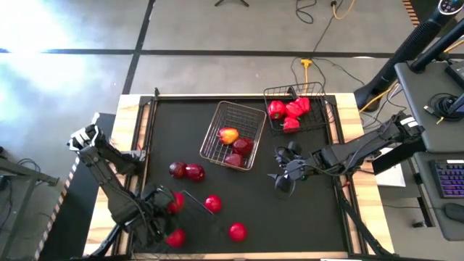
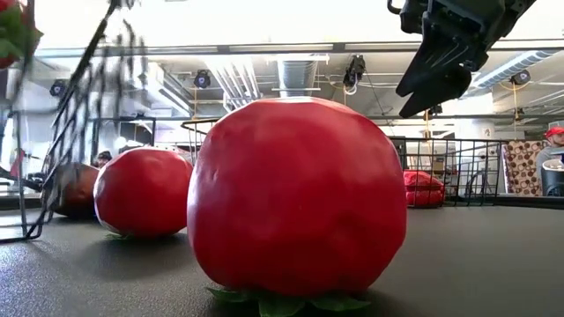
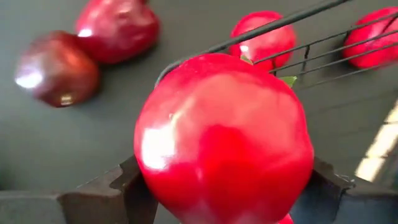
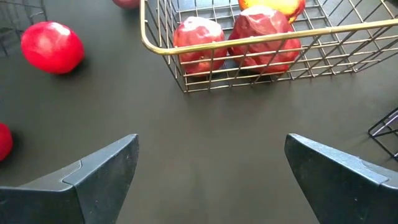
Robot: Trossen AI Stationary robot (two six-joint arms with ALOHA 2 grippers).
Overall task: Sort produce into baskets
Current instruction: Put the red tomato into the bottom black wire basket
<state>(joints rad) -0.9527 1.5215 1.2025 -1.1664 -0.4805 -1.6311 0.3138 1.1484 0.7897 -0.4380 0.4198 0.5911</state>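
My left hand is clamped on a tomato at seven o'clock; it could snag the black basket rim. Right hand gapes apart.

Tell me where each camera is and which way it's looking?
High view: above the table, looking straight down; shows both arms, the left tool and right tool.
Low view: at tabletop height, looking level across past a big tomato; the right tool hangs in from above.
Left wrist view: on the left arm, looking past its tool, shut on a tomato.
Right wrist view: on the right arm, looking past its open tool at the silvery basket.
Shared: high and right wrist views both show that basket.
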